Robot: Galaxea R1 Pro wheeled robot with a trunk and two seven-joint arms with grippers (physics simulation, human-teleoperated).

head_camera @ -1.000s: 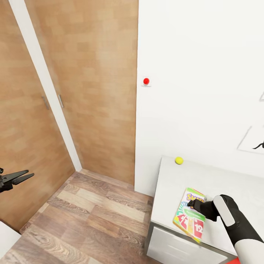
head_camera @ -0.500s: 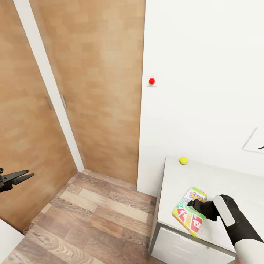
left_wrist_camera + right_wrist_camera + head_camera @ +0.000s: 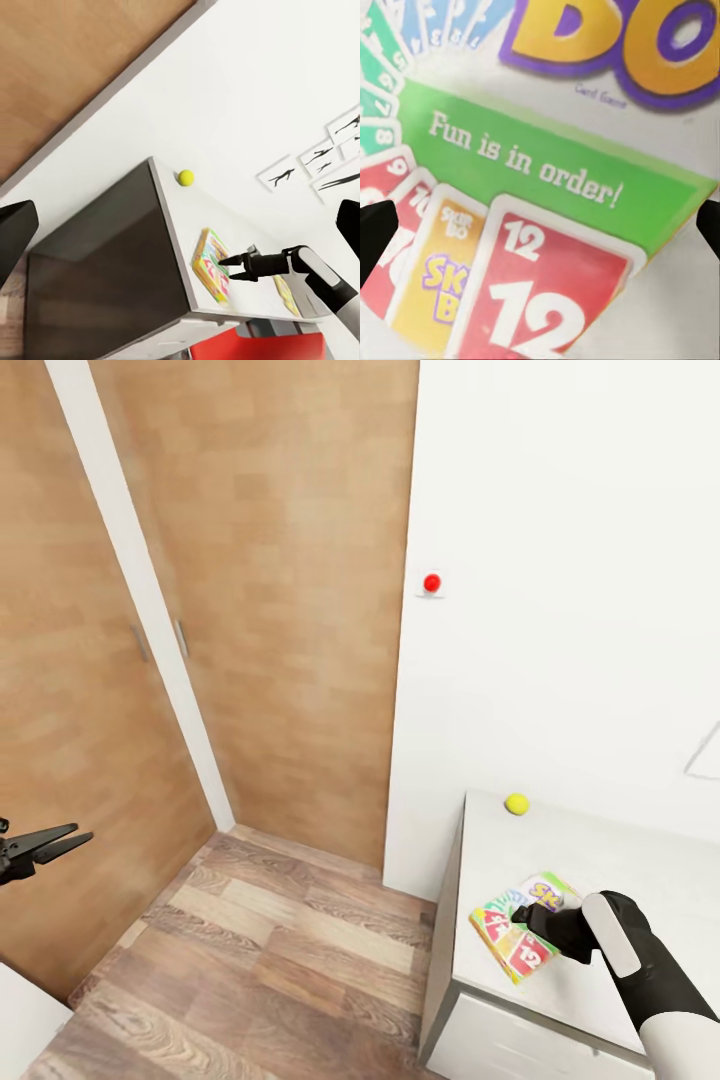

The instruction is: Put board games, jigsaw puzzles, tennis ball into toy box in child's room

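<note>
The SKIP-BO box [image 3: 522, 930] lies flat, long axis diagonal across the table [image 3: 640, 880]; the right gripper [image 3: 530, 921] hovers above with jaws spread; the left gripper [image 3: 50, 842] has jaws wide open.

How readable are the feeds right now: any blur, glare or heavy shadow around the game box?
Head view: flat, even light, no glare; Skip-Bo box is small beside the right claw. Right wrist view: lettering readable though slightly soft, fingertips dark blurs at the edges. Left wrist view: tilted; tennis ball sharp.

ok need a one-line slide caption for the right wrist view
Right gripper open above the SKIP-BO board game, its "Fun is in order!" band and red 12 card close in front of the camera.
</note>
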